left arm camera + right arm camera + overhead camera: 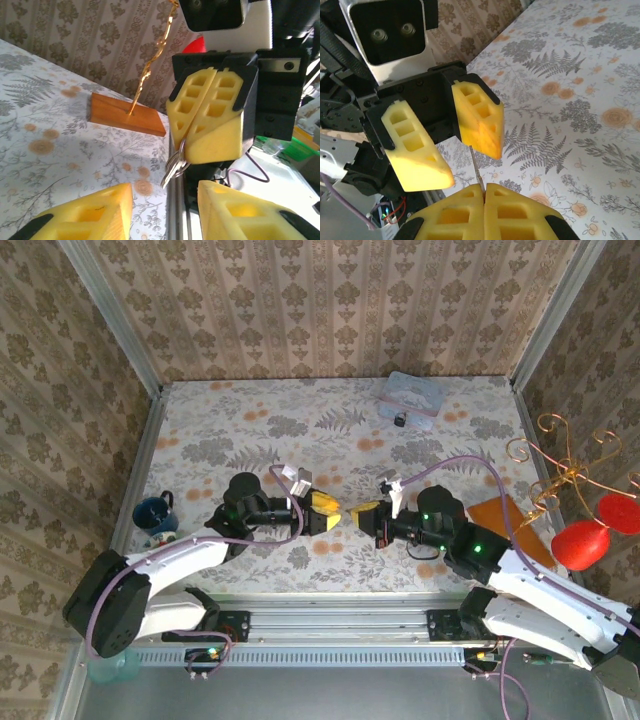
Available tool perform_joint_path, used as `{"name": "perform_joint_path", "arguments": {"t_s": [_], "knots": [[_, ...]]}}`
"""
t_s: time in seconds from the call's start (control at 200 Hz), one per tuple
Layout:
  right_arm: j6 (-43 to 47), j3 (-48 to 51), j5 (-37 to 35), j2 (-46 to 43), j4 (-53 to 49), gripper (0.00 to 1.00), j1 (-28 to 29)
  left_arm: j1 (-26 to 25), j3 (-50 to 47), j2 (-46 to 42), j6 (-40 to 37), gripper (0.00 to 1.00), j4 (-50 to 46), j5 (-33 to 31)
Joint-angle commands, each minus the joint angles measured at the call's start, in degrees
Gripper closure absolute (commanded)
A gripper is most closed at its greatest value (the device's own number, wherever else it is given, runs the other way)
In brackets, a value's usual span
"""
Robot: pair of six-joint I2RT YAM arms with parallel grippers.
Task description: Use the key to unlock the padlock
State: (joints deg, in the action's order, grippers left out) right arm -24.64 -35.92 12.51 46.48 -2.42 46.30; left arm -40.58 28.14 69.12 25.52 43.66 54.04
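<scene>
My right gripper (362, 512) is shut on the key, and in the left wrist view its yellow fingers (210, 115) press together with the slender key (175, 170) and its ring hanging from them. In the right wrist view the key blade (475, 167) sticks out of my shut right gripper (484, 187) toward the left gripper's fingers (477, 117). My left gripper (325, 510) faces it at mid-table, open, its fingertips either side of the key without touching it. The tiny black padlock (399, 421) lies far back beside the pale blue tin (410, 395).
A dark blue cup (153, 515) stands at the left. An orange-brown board (500, 515) with a gold wire stand sits at the right, red ornaments (580, 543) hanging near it. A metal rail (330, 622) runs along the near edge.
</scene>
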Motion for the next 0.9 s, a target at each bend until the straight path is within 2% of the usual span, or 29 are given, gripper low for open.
{"name": "perform_joint_path", "arguments": {"t_s": [0.0,0.265,0.525,0.64,0.78,0.895], "knots": [[1.76,0.98,2.76,-0.40,3.12,1.00,0.65,-0.37,0.41,0.61,1.47,0.62,4.51,3.86],[2.32,1.31,3.92,-0.63,3.45,1.00,1.17,-0.37,0.51,0.84,1.48,0.58,4.20,3.89],[1.78,1.07,3.89,-0.01,4.06,1.00,1.43,-0.72,1.17,1.10,1.47,0.84,3.54,5.91],[1.79,0.71,3.84,0.66,4.02,1.00,1.68,-0.91,1.13,0.95,1.43,0.90,3.71,5.46],[1.77,0.61,3.32,1.08,3.53,1.00,1.73,-0.92,0.95,0.86,1.77,0.89,4.59,5.79],[1.83,0.34,3.04,1.25,3.03,1.00,1.78,-0.89,0.60,0.40,1.73,0.80,4.59,6.00]]}}
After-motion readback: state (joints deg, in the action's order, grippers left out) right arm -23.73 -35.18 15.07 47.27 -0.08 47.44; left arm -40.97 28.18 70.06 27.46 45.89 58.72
